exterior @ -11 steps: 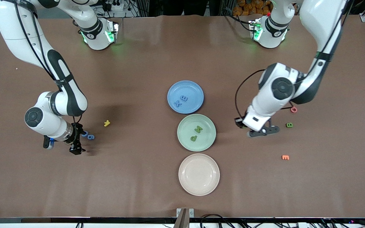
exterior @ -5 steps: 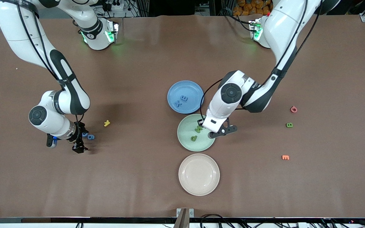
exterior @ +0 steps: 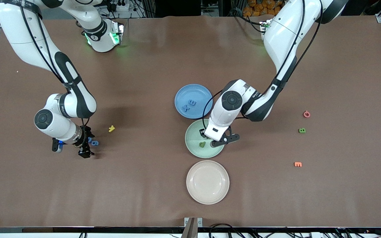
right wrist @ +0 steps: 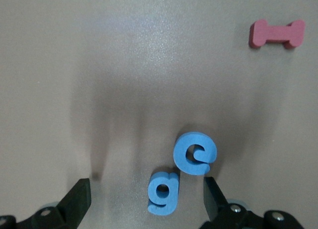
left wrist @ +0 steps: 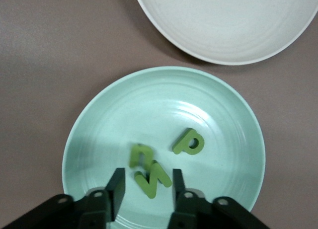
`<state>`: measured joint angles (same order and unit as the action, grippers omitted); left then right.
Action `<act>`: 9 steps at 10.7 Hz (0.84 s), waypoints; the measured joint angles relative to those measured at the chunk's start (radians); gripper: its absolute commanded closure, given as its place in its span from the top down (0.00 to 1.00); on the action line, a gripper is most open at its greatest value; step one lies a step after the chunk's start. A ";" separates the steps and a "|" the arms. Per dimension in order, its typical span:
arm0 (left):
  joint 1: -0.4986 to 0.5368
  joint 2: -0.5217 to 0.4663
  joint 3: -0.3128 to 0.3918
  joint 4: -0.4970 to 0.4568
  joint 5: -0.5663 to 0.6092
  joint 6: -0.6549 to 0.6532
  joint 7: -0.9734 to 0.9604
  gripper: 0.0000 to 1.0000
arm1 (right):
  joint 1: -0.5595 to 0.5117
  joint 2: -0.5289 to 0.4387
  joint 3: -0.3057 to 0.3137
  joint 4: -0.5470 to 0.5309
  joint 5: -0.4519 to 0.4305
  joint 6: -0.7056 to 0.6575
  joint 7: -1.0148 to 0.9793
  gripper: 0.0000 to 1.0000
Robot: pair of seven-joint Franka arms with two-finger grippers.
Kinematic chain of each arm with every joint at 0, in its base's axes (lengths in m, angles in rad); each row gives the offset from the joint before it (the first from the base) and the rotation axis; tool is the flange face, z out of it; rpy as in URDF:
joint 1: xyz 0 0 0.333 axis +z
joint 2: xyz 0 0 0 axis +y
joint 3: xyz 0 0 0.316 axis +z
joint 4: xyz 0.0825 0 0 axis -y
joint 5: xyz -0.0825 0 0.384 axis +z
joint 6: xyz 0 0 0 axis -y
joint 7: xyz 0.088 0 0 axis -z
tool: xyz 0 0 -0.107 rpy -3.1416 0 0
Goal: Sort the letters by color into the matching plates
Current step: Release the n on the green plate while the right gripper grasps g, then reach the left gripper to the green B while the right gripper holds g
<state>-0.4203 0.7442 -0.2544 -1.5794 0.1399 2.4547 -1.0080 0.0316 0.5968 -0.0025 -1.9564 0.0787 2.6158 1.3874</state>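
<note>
Three green letters (left wrist: 149,172) lie in the mint plate (left wrist: 99,114) under the left pincer (left wrist: 145,189), fingers parted, empty; right pincer (right wrist: 146,199) wide open.

Letters (left wrist: 188,141) in middle plate (left wrist: 99,119)

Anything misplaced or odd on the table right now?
Nothing misplaced in the plates: the pale mint green plate holds only green letters, the blue plate only blue ones. One green piece looks blurred between the left gripper's parted fingers. The cream-beige plate is empty. The right gripper is open above two blue letters.
</note>
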 measured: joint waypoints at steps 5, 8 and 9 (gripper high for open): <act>0.037 -0.044 0.015 0.028 0.044 -0.059 0.008 1.00 | 0.005 -0.004 0.001 -0.020 0.000 0.013 -0.001 0.60; 0.150 -0.172 0.018 -0.004 0.060 -0.243 0.257 1.00 | 0.006 -0.021 0.002 -0.035 0.000 0.013 -0.024 0.54; 0.209 -0.224 0.017 -0.057 0.060 -0.260 0.369 1.00 | 0.006 -0.023 0.002 -0.040 0.000 0.015 -0.033 0.52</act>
<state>-0.2109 0.5201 -0.2374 -1.6366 0.1996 2.1949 -0.6389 0.0376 0.5733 -0.0004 -1.9969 0.0785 2.6308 1.3543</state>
